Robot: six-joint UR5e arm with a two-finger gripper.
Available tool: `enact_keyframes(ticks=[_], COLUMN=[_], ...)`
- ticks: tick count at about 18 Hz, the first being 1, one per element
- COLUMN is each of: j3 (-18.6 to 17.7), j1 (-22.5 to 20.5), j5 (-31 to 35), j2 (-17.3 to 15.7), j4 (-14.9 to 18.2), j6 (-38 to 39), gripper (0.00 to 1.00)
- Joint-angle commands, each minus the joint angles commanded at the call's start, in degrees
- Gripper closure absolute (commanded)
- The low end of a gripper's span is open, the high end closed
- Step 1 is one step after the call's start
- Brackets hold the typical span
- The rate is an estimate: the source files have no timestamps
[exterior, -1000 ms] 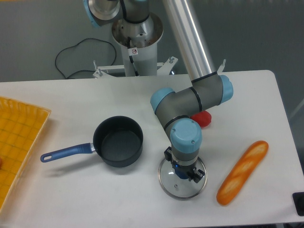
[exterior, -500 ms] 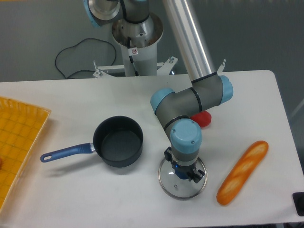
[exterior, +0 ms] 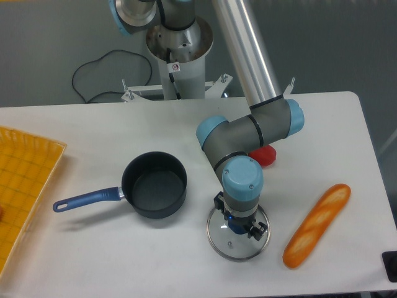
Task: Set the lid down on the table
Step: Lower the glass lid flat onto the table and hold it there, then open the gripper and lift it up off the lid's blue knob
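The tool (exterior: 237, 222) has shifted very slightly over the lid (exterior: 238, 237), which looks barely moved.

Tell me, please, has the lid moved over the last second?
No. The lid sits at the same spot, between the saucepan and the bread loaf.

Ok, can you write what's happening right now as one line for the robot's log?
phase: placing | gripper: over knob, grip unclear | round clear glass lid: on white table | dark saucepan: uncovered, left of lid

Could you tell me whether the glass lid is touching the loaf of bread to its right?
Apart. The fixed camera shows a strip of bare white table between the lid rim and the lower end of the bread.
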State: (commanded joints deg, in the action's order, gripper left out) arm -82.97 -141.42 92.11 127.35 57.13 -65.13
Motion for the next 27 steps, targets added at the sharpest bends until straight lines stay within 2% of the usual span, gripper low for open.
enact_keyframes(ticks=[1,5,10,17,20,27], j3=[0.0,-0.2,-1.1,-6.9,-8.8,-9.3], j1=[-0.1,-0.1,-0.2,-0.4,-0.2,-0.8], j5=[0.0,0.0,0.0,-0.2,0.4,2.3], j2=[0.0,-1.0,-5.3,-10.5,-11.0,-12.2], j4=[0.0,0.0,0.1,0.1,0.0,0.9], j6=[-0.1,0.1,0.0,0.3,0.4,0.4], gripper=[0.01,0.00,0.00,0.00,0.00,0.00])
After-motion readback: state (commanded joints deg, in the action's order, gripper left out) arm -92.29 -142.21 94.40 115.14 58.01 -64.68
